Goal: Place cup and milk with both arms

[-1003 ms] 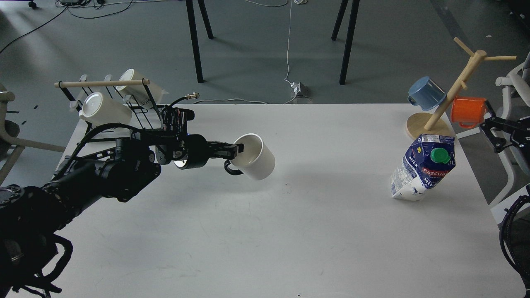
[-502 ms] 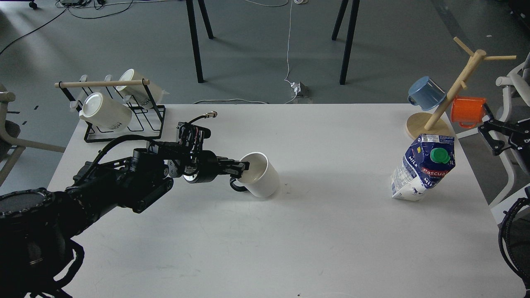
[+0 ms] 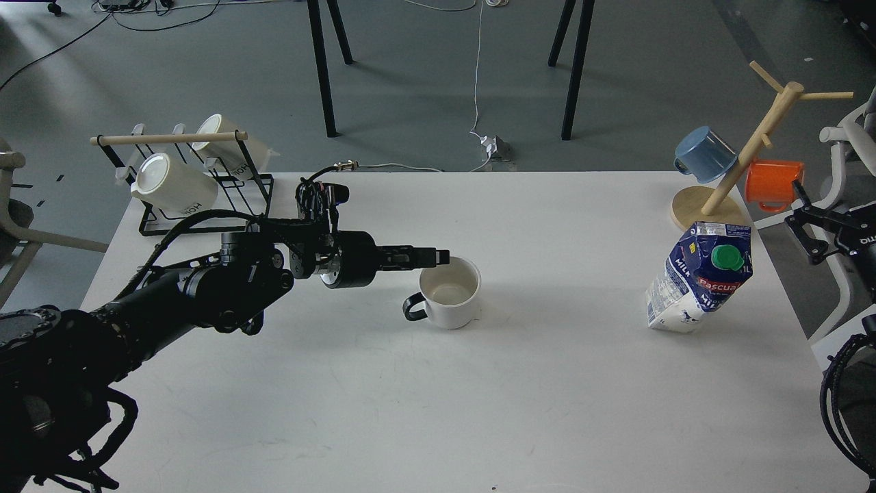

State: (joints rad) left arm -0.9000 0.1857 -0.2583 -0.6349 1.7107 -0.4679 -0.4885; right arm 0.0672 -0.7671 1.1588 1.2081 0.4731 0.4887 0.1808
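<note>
The cup (image 3: pixel 450 294), a plain white mug with a black handle, stands upright on the white table (image 3: pixel 438 397) near its middle. Its handle points to the front left. My left gripper (image 3: pixel 440 257) reaches in from the left, with its tip just over the cup's back-left rim. Its fingers show as one dark bar, so I cannot tell whether they are spread. The milk (image 3: pixel 699 277), a blue and white carton with a green cap, stands leaning at the right side of the table. My right gripper (image 3: pixel 796 220) hangs open and empty off the table's right edge, right of the milk.
A wooden mug tree (image 3: pixel 746 150) at the back right holds a blue mug (image 3: pixel 703 155) and an orange mug (image 3: pixel 773 183). A black wire rack (image 3: pixel 205 198) at the back left holds two lettered white mugs (image 3: pixel 171 183). A chair stands at the right.
My left arm lowered the tilted cup and set it upright on the table, further right. The gripper tip now sits above the rim. My right gripper shifted slightly left.
</note>
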